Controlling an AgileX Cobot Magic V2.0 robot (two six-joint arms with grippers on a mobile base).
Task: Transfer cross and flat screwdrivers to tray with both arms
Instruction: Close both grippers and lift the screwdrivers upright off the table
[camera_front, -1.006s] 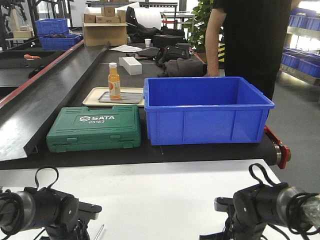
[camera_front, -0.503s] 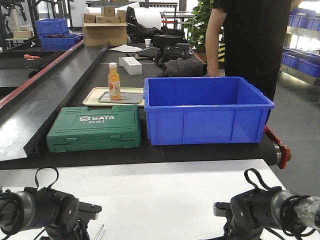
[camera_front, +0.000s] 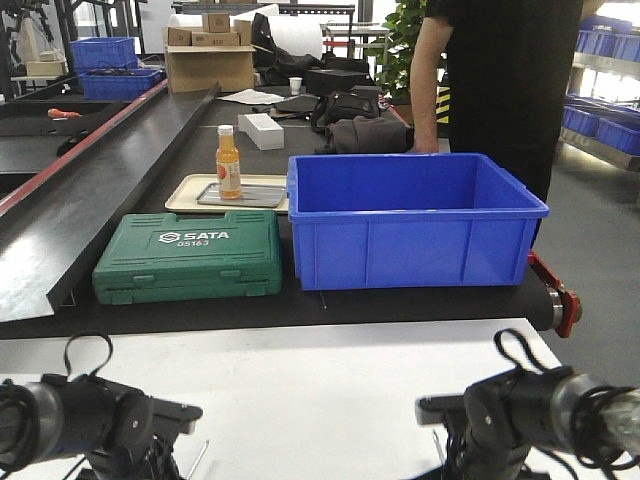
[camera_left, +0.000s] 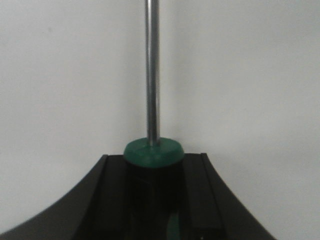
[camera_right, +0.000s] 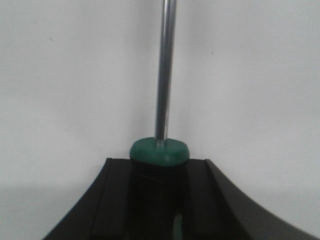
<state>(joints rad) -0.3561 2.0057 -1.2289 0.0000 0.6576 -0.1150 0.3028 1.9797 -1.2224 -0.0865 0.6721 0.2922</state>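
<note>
While left gripper (camera_left: 152, 172) clasps left screwdriver (camera_left: 152, 75), right gripper (camera_right: 159, 175) clasps right screwdriver (camera_right: 165, 75), both shafts pointing straight ahead

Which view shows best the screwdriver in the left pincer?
The left wrist view: the screwdriver, steel shaft and green collar, shows clamped in the left pincer. The front view shows only a sliver of shaft at its bottom edge. The right wrist view shows only the other screwdriver.
</note>
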